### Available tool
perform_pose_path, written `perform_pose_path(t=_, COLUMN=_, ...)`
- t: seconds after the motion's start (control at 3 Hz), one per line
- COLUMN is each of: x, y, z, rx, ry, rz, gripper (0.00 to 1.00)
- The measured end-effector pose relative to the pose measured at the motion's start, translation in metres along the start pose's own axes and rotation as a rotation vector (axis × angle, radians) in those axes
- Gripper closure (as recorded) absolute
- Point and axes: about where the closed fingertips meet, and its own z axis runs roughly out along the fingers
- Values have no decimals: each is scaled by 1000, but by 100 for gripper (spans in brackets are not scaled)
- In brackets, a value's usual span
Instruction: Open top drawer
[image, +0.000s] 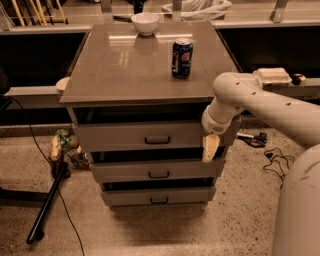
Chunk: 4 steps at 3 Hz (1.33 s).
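Note:
The top drawer (125, 135) is the widest of three grey drawers under a grey cabinet top. Its small dark loop handle (157, 140) sits at the centre of the flat front. The drawer front stands a little out from the dark gap above it. My gripper (209, 148) hangs pointing down at the drawer's right end, well to the right of the handle and not touching it. The white arm comes in from the right.
A blue soda can (182, 58) and a white bowl (145, 22) stand on the cabinet top (130, 70). Two shorter drawers (158, 174) lie below. A black stand leg (47, 205) and a bag (66, 145) lie on the floor at the left; cables (272, 160) lie at the right.

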Motion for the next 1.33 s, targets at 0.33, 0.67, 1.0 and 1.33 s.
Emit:
perform_pose_path(t=0.33, x=0, y=0, z=-1, rx=-1, ry=-1, rz=2, gripper=19)
perform_pose_path(t=0.67, x=-4, y=10, z=-19, rx=36, ry=-35, rz=25, gripper=42)
perform_pose_path(t=1.0, x=-4, y=23, z=-25, rx=40, ry=-42, rz=30, gripper=65)
perform_pose_path(t=1.33, x=-4, y=22, z=-26, rx=40, ry=-42, rz=30, gripper=89)
